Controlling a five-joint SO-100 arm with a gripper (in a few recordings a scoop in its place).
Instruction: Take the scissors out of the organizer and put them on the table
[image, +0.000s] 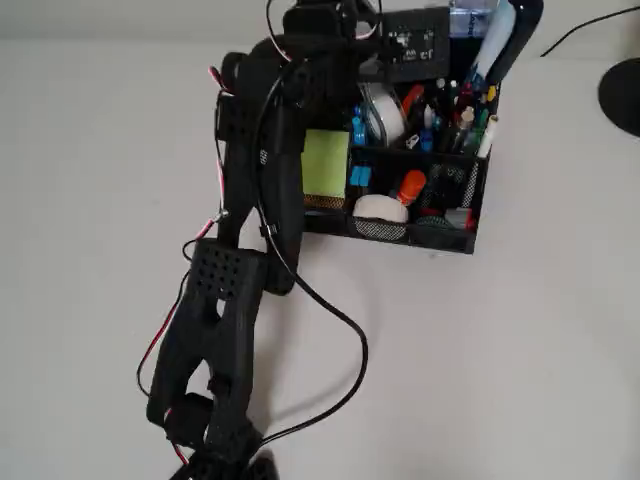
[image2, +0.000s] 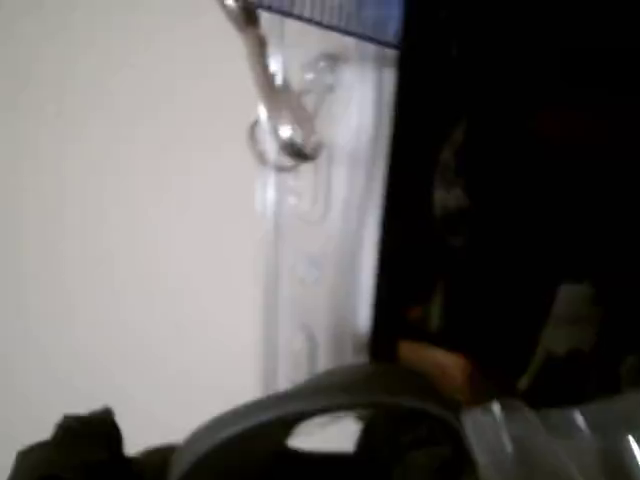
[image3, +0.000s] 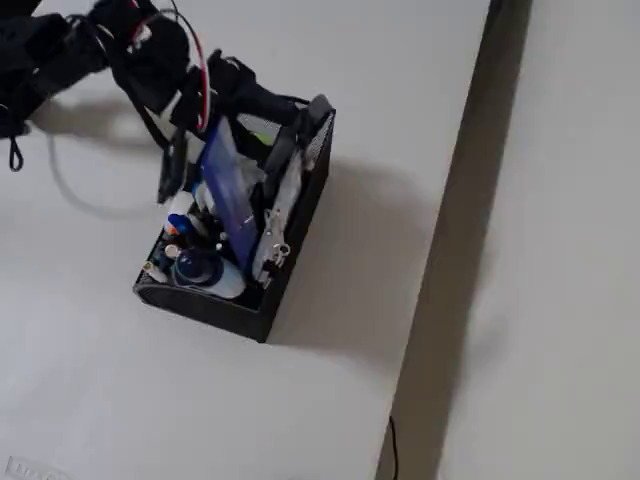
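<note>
Reach phase of the extraction. The black arm (image: 255, 200) extends from the near edge of the table (image: 520, 360) up and over the organizer (image: 470, 215), which stands toward the far edge of the table in the overhead view, with a lime-green pad (image: 325, 162) in its left compartment and pens (image: 462, 118) crowded at its right. In the fixed view the gripper (image3: 300, 125) is lowered at the end of the organizer (image3: 215, 305) farthest from the camera, beside a blue-topped clear sleeve (image3: 225, 195) that carries a metal clip (image3: 275, 250). The wrist view is blurred: it shows the clear sleeve (image2: 320, 200), the clip (image2: 280, 125) and a grey curved loop (image2: 330, 395) at the bottom edge that may be a scissors handle, though this cannot be confirmed. The scissors themselves cannot be picked out with confidence; they are judged to sit in the rear compartment under the gripper. Whether the jaws are apart or closed cannot be told. The next move calls for a secure pinch on a handle loop, then a straight upward lift clear of the mesh wall and neighbouring items before any travel toward bare table.
</note>
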